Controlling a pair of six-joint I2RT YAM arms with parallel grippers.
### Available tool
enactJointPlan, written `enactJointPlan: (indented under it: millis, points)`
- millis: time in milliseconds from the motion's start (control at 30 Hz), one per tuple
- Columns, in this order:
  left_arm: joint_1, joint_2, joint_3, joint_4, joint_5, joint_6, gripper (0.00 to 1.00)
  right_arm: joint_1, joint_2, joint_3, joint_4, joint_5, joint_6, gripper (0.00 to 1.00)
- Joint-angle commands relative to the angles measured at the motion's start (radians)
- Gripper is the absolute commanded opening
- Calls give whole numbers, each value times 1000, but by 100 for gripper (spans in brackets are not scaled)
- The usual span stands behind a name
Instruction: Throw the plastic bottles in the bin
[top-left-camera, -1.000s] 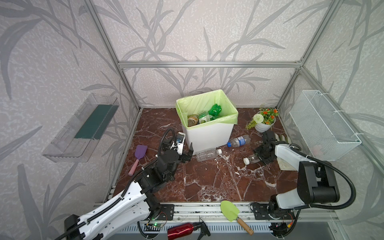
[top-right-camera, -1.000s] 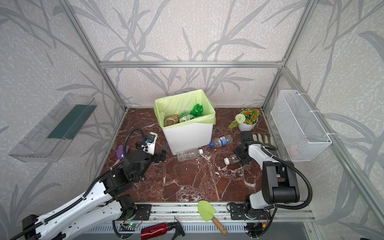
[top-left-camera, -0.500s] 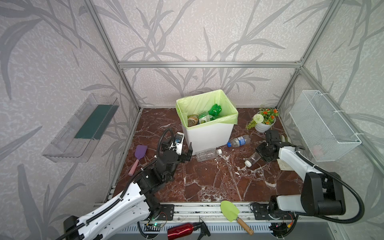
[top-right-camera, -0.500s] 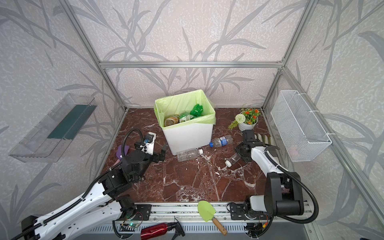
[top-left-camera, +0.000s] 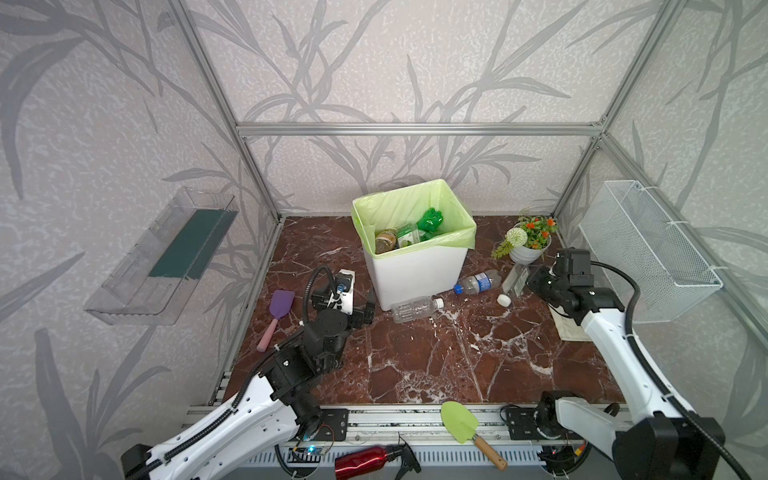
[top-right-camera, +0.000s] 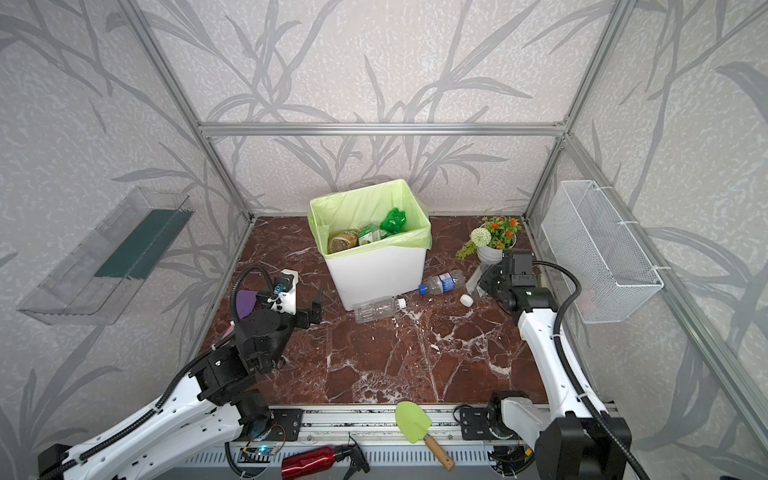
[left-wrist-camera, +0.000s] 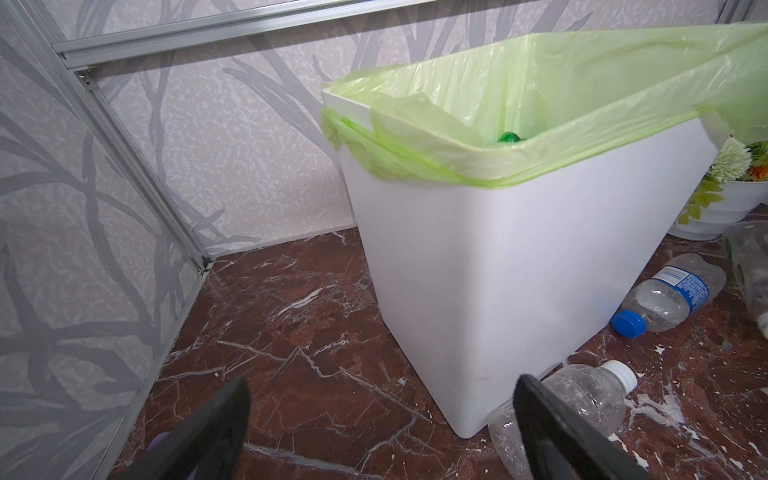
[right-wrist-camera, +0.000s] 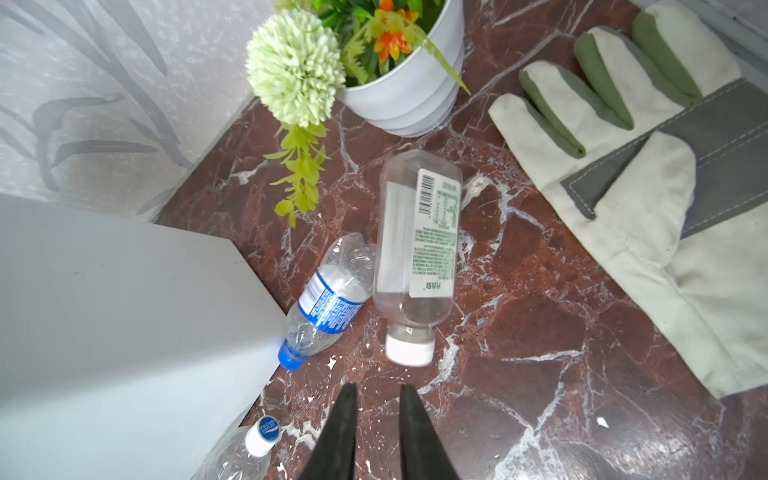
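The white bin (top-left-camera: 415, 270) with its light-green bag stands mid-floor, with green (top-left-camera: 430, 219) and brown (top-left-camera: 385, 241) plastic bottles inside. A clear white-capped bottle (top-left-camera: 415, 308) lies at its front corner and a blue-labelled bottle (top-left-camera: 478, 283) at its right side. A white-labelled bottle (right-wrist-camera: 415, 249) lies just beyond my right gripper (right-wrist-camera: 376, 388), which is shut on nothing. The cap (top-left-camera: 504, 299) of that bottle points at the fingertips. My left gripper (left-wrist-camera: 380, 392) is open near the bin's left front corner, and the clear bottle (left-wrist-camera: 569, 403) lies beside one finger.
A white flower pot (top-left-camera: 528, 249) stands right of the bin, with a work glove (right-wrist-camera: 644, 187) beside it. A purple spatula (top-left-camera: 276, 309) lies at the left. A green trowel (top-left-camera: 461, 424) and a red spray bottle (top-left-camera: 361, 461) lie on the front rail. Wire basket (top-left-camera: 648, 249) hangs on the right wall, clear tray (top-left-camera: 166, 257) on the left.
My right gripper has closed and shifted back towards the flower pot. The white-labelled bottle has moved back with it and lies free. The left arm has barely moved.
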Motion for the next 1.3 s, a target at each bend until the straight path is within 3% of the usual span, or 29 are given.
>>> enactJointPlan:
  millis: [0, 67, 133, 167, 400, 833, 1033, 1267]
  points:
    - [1, 6, 9, 4, -19, -4, 99, 3, -83, 111, -43, 22, -88, 24]
    - [1, 16, 9, 13, -12, -4, 99, 3, -75, 188, -176, 78, -120, 42]
    - [2, 29, 10, 21, -1, -8, 99, 3, -86, 169, -186, 118, -126, 64]
    - [1, 36, 12, 24, 4, -11, 99, 3, -89, 144, -172, 120, -117, 70]
    - [2, 75, 30, 24, 19, -8, 99, 3, 42, -15, -10, 63, -111, 85]
    - [4, 137, 30, 43, 31, -18, 99, 17, 398, 14, 241, 64, -211, 83]
    - [5, 143, 28, 40, 35, -20, 99, 24, 526, 112, 239, 149, -259, 80]
    - [6, 126, 21, 25, 23, -30, 99, 24, 692, 246, 153, 171, -271, 70]
